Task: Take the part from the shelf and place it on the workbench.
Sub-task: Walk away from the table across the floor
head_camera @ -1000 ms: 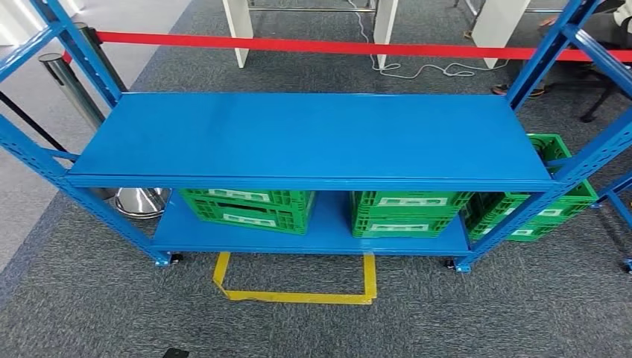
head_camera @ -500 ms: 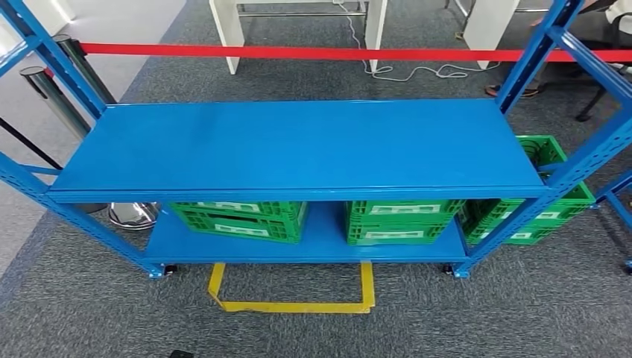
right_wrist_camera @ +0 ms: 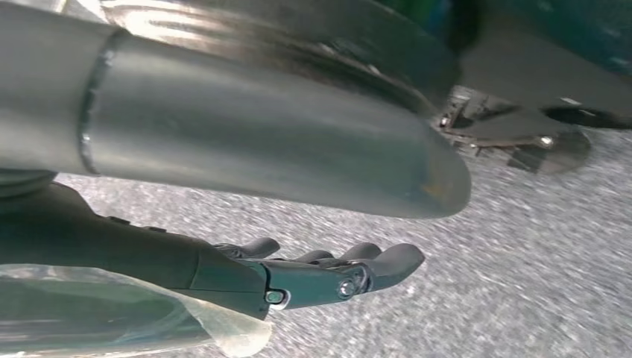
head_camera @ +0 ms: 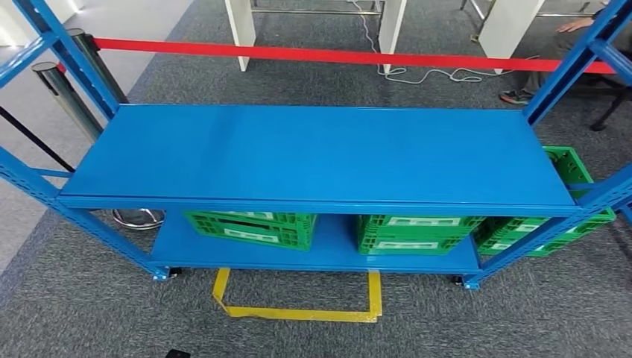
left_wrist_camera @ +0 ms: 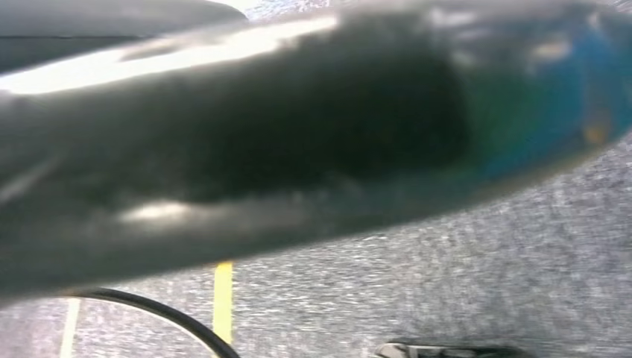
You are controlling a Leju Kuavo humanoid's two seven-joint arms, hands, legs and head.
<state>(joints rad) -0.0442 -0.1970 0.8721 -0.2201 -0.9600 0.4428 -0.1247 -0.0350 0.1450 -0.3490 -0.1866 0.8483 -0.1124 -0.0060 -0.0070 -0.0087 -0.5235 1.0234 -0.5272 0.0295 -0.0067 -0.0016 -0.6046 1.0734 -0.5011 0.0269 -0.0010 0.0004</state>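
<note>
Under right hand (right_wrist_camera: 328,272), clear plastic bag (right_wrist_camera: 112,317), contents unclear; grip cannot tell. Left hand state cannot tell. Blue shelf (head_camera: 320,156), green crates (head_camera: 253,226) below; grey carpet (head_camera: 89,313).

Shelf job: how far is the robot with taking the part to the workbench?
Done: the robot faces the blue shelf, green crates on its lower board. In hand: clear plastic lies beside the right hand; a grip cannot be confirmed. Left: putting the part on the workbench.

whole view shifted, camera moved, shelf (head_camera: 320,156) sits slightly lower and further right
</note>
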